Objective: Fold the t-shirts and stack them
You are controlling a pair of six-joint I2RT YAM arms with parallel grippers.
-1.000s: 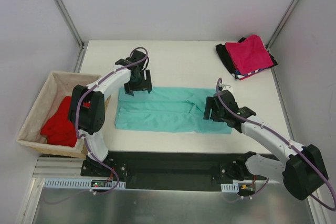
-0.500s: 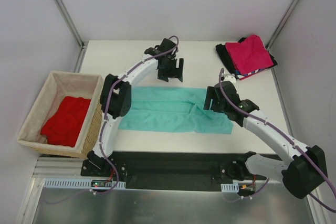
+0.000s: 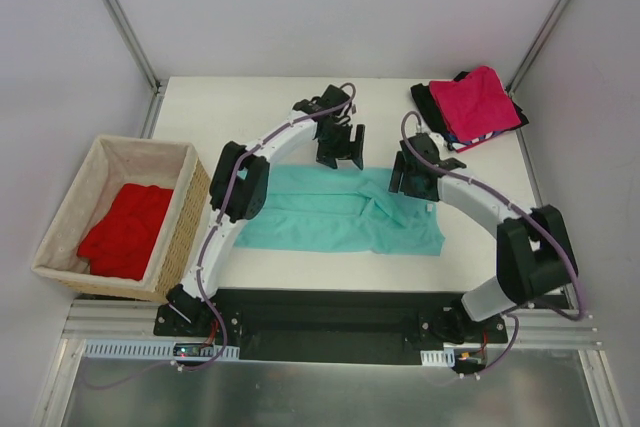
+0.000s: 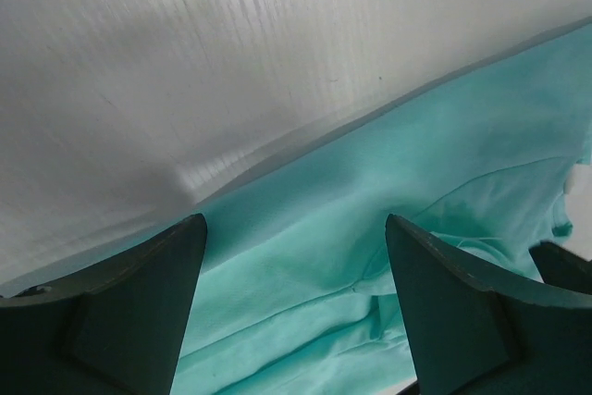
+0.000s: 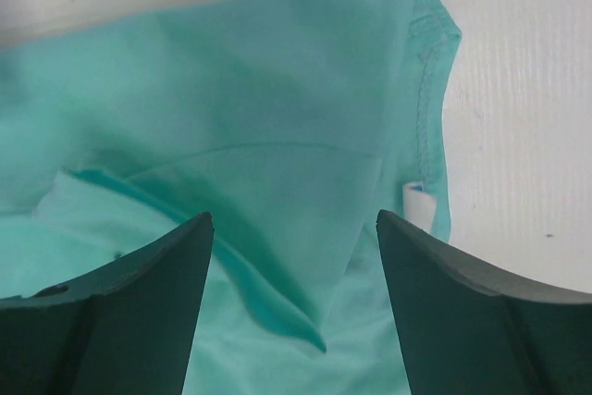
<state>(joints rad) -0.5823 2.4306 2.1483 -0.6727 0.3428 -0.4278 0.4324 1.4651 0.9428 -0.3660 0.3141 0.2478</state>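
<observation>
I am looking down on a white table (image 3: 250, 107) where a teal-green t-shirt (image 3: 330, 212) is lying flat in the middle, just in front of the two arms. It is already folded lengthwise into a long band, with loose folds showing at its right end.

At the far right corner a pile is sitting. A magenta-pink shirt (image 3: 480, 102) is lying on top, a black shirt (image 3: 430, 107) is showing beneath it, and a sliver of a striped shirt (image 3: 462, 143) is peeking out at the near edge. A red shirt (image 3: 125, 230) is lying crumpled in the wicker basket (image 3: 60, 217) at the left, off the table's edge.

I am judging the job as a little past halfway. Three shirts appear stacked, the teal one is part-folded and not yet stacked, and the red one is waiting untouched.

The left gripper (image 3: 340, 147) is hovering over the teal shirt's far edge with its jaws spread wide and pinching nothing. The right gripper (image 3: 412, 175) is hanging over the shirt's right end, by a stitched hem, with its jaws likewise spread and holding nothing.

I am reading no brand, print or writing anywhere. The right wrist view is showing a small white tag (image 5: 418, 203) at the hem (too small and blurred for me to tell whether it carries text).
</observation>
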